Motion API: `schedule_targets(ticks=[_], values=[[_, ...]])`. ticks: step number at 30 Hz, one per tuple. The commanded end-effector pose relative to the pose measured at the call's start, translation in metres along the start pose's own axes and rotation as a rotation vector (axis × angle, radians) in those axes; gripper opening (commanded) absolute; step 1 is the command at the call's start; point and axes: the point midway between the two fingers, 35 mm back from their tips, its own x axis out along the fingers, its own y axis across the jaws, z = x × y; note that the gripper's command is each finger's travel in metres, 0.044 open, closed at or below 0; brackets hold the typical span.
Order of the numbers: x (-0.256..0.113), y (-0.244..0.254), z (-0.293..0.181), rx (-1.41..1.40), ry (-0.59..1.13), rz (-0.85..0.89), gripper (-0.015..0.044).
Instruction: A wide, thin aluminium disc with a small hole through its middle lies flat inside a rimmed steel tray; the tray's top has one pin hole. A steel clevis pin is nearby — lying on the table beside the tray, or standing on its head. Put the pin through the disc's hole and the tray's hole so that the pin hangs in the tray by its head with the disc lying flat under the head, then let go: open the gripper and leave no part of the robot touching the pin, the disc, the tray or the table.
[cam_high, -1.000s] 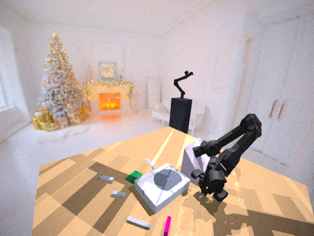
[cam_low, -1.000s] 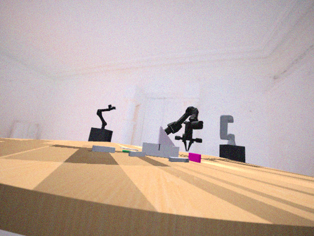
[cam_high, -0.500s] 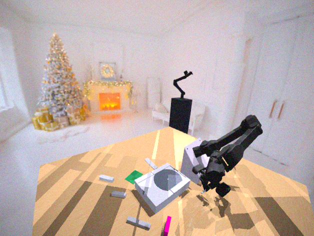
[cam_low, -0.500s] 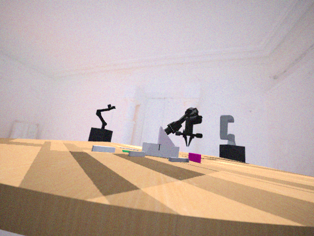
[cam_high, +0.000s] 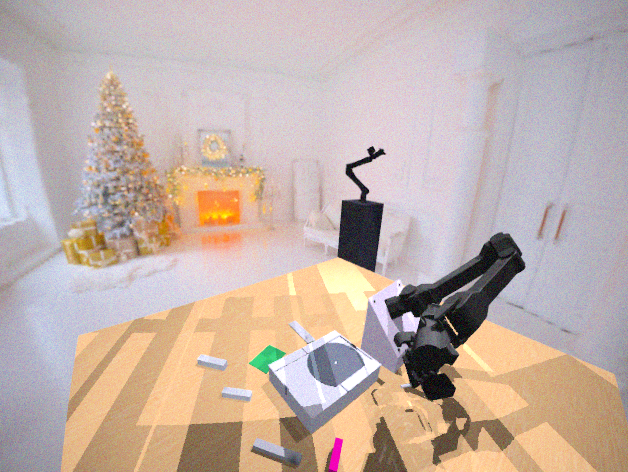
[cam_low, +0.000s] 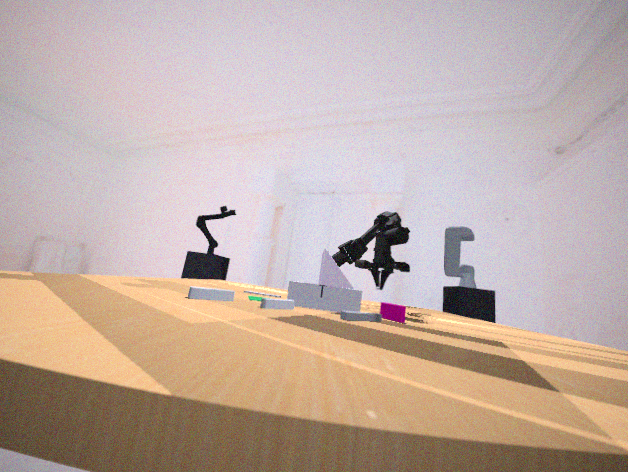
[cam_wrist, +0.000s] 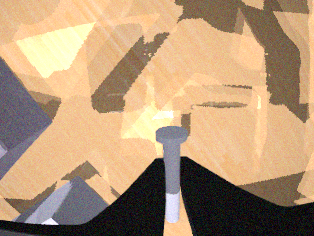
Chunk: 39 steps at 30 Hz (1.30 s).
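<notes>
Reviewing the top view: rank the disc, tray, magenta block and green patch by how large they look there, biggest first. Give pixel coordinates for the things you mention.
1. Tray (cam_high: 299, 388) (cam_low: 307, 296)
2. Disc (cam_high: 322, 357)
3. Green patch (cam_high: 267, 358) (cam_low: 255, 298)
4. Magenta block (cam_high: 335, 455) (cam_low: 392, 312), running to the picture's bottom edge

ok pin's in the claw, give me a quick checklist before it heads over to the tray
1. Claw shut on the pin: ok
2. Claw raised off the table: ok, there is a gap under its tips in the exterior view
3. Disc lying flat in the tray: ok
4. Disc's hole lined up with the tray's pin hole: cannot tell, the tray's hole can't be made out
5. Pin over the disc's hole: not ok, the claw is off to the side of the tray
</notes>
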Motion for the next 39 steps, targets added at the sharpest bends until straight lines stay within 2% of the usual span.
schedule_targets(ticks=[1, 11, 39], values=[[-0.001, -0.001, 0.001, 0.052, -0.004, -0.003, 0.0], [0.005, -0.001, 0.0, 0.052, -0.004, -0.003, 0.0], [0.05, -0.002, 0.001, 0.053, -0.006, -0.005, 0.0]])
